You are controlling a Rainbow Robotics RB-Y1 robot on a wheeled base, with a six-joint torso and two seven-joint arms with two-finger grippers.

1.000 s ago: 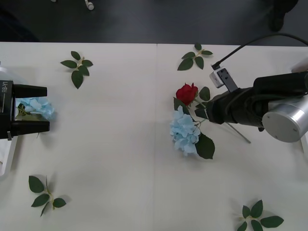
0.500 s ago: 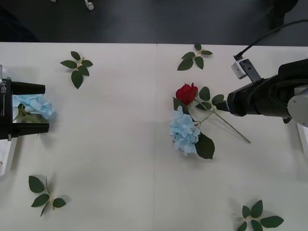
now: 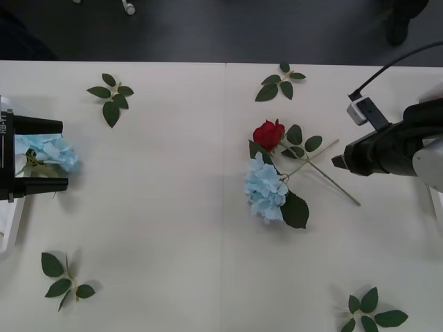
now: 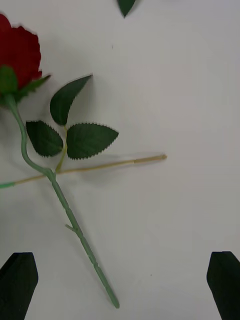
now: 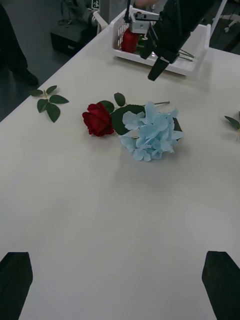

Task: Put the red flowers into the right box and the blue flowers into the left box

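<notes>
The right hand (image 3: 337, 161), fingers apart and empty, hovers over the bench (image 3: 166, 263) near the stem end of the rose (image 3: 268, 133), which lies mid-bench touching a blue flower (image 3: 266, 191). The sensible step is to grasp the rose's stem (image 4: 75, 227) on the bare stretch below its leaves, clear of the pale second stem (image 4: 100, 165) crossing it, so only the rose lifts. The right box (image 5: 200, 45) stands well apart behind that arm. The left hand (image 3: 61, 155), open, waits at the left edge over another blue flower (image 3: 48, 151).
</notes>
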